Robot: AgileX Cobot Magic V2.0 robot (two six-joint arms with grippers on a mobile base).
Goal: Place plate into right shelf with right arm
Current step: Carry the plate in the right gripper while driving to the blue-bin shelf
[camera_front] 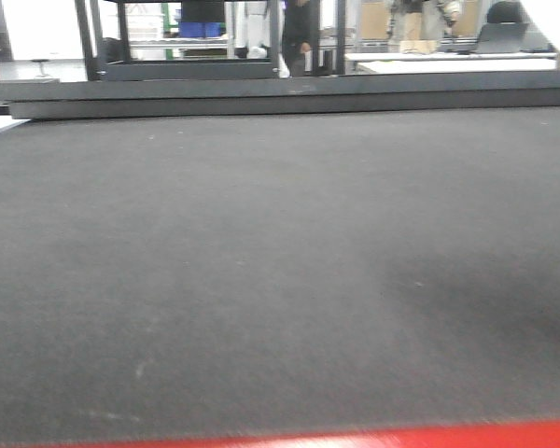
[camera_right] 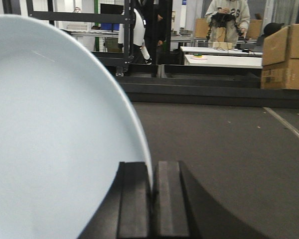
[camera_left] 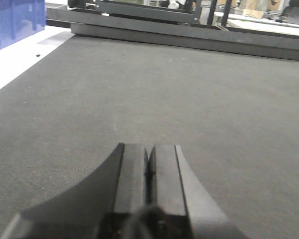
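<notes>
The plate (camera_right: 50, 129) stands on edge, filling the left half of the right wrist view. Its low rim is nipped in the right gripper (camera_right: 153, 191), whose two dark fingers (camera_right: 133, 199) are drawn in narrow against the thin edge. The plate's pale face is plain and glossy, and its curved edge sweeps up and away to the left from the grip.

Beneath and beyond it lies the desk (camera_right: 229, 149), covered in a dark grey mat, with a red strip (camera_front: 355, 437) along its near side. The left gripper (camera_left: 149, 169) hangs low over that mat, its fingers pressed together with nothing between them. Off to its left a blue bin (camera_left: 15, 22) sits on a white surface beside the mat.

Past the far edge of the desk there are black frames, and cardboard boxes (camera_right: 284, 55) are stacked at the right. A person in a light hoodie (camera_right: 228, 20) stands behind a white table. Well back in the room stands a metal rack (camera_front: 168, 42) with blue bins.
</notes>
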